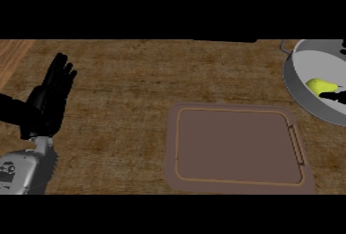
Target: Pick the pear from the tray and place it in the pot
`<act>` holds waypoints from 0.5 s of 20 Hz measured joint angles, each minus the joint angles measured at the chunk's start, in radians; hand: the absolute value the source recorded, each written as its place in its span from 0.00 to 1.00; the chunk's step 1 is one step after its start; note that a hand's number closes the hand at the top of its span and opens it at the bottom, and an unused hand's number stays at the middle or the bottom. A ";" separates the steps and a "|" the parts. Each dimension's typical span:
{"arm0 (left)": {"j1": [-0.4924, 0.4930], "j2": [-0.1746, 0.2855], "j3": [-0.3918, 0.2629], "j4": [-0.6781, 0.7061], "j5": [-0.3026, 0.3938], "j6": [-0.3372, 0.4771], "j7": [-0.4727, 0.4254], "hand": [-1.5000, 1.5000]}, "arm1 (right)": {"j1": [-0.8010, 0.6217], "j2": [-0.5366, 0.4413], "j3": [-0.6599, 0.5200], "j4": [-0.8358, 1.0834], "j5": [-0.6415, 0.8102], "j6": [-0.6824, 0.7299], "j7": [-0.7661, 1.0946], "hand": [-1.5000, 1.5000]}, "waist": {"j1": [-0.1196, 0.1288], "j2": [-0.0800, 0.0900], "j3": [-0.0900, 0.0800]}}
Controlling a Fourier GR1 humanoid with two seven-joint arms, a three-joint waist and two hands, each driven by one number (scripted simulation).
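Note:
The yellow-green pear lies inside the grey pot at the upper right, partly cut off by the view's edge. A small black part of my right hand shows at the right edge, inside the pot and touching the pear's lower right side; the rest of that hand is out of view. The brown tray sits on the counter at centre right with nothing on it. My left hand rests open at the left, fingers up, far from the tray and pot.
The counter top is brown and looks like worn, grained wood. A lighter wooden strip runs along the upper left corner. My left forearm comes in from the lower left.

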 measured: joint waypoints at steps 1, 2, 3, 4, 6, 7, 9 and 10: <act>0.002 -0.008 -0.007 -0.001 -0.007 0.006 -0.002 0.50 | -0.002 -0.006 -0.018 0.010 -0.017 0.025 -0.006 0.00 | -0.001 0.000 0.000; 0.002 -0.008 -0.007 0.000 -0.008 0.005 -0.003 0.50 | -0.011 -0.013 -0.035 0.022 -0.032 0.049 -0.001 0.00 | 0.000 0.001 0.000; 0.004 -0.008 -0.009 -0.006 -0.007 0.002 -0.003 0.50 | -0.014 -0.022 -0.050 0.033 -0.047 0.075 0.000 0.00 | 0.002 0.002 0.000; 0.002 -0.008 -0.007 -0.003 -0.006 0.002 -0.003 0.50 | -0.017 -0.037 -0.065 0.042 -0.061 0.106 0.002 0.00 | 0.002 0.003 0.000; 0.006 -0.005 -0.003 -0.005 -0.002 -0.003 -0.001 0.50 | -0.010 -0.074 -0.087 0.058 -0.080 0.147 0.011 0.00 | 0.001 0.003 0.000; 0.005 -0.009 -0.005 -0.001 -0.004 -0.004 -0.009 0.50 | -0.007 -0.088 -0.096 0.064 -0.088 0.160 0.017 0.00 | 0.000 0.005 0.001; 0.010 -0.009 -0.005 -0.008 -0.005 -0.005 -0.009 0.50 | 0.004 -0.115 -0.110 0.071 -0.100 0.187 0.027 0.00 | 0.002 0.006 0.002; 0.005 -0.008 -0.005 -0.011 -0.004 -0.003 -0.001 0.50 | 0.007 -0.132 -0.114 0.072 -0.104 0.200 0.036 0.00 | 0.002 0.007 0.002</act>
